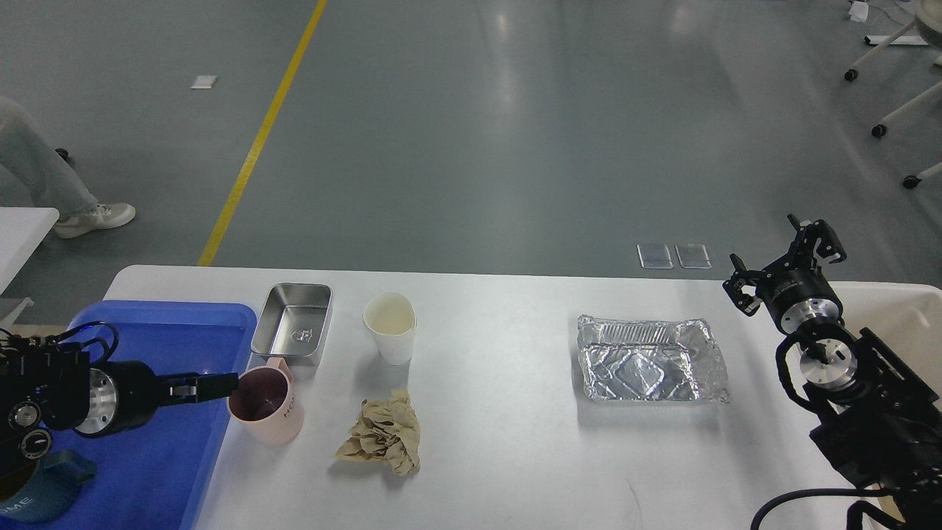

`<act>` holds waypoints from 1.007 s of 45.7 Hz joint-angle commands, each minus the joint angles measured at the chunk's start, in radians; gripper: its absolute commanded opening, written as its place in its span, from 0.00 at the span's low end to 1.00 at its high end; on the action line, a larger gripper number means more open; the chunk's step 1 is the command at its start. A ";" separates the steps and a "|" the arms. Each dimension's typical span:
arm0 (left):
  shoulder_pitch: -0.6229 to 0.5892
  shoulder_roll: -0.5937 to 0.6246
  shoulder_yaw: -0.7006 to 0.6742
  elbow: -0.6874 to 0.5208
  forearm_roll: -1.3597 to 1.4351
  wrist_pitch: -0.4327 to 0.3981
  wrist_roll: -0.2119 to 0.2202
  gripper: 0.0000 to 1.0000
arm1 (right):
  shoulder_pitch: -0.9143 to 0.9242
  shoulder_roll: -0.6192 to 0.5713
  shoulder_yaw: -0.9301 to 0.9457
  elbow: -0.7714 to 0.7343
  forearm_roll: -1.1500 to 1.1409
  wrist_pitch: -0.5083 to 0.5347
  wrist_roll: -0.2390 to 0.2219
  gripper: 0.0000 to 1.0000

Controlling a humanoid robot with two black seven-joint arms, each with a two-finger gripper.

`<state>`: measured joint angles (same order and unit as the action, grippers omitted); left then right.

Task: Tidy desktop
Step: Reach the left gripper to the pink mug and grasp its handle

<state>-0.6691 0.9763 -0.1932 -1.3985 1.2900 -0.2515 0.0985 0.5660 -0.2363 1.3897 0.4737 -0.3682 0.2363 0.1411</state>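
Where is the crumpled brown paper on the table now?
In the head view, the crumpled brown paper lies left of centre on the white desktop, just in front of the white paper cup.

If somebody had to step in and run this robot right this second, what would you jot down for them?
Left gripper: beside the pink mug, holding nothing; open or shut is unclear.
Right gripper: open, empty, raised at the desktop's far right.
Done: blue mug sits in the blue tray.
Left on the desktop: pink mug, steel tin, paper cup, crumpled brown paper, foil container.
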 commanded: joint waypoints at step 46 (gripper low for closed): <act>-0.101 -0.151 0.046 0.075 -0.018 -0.272 0.087 0.17 | -0.008 -0.005 0.000 0.005 0.000 0.000 -0.001 1.00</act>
<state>-0.7619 0.8238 -0.1457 -1.3239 1.2723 -0.5149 0.1853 0.5570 -0.2409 1.3894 0.4762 -0.3682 0.2363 0.1405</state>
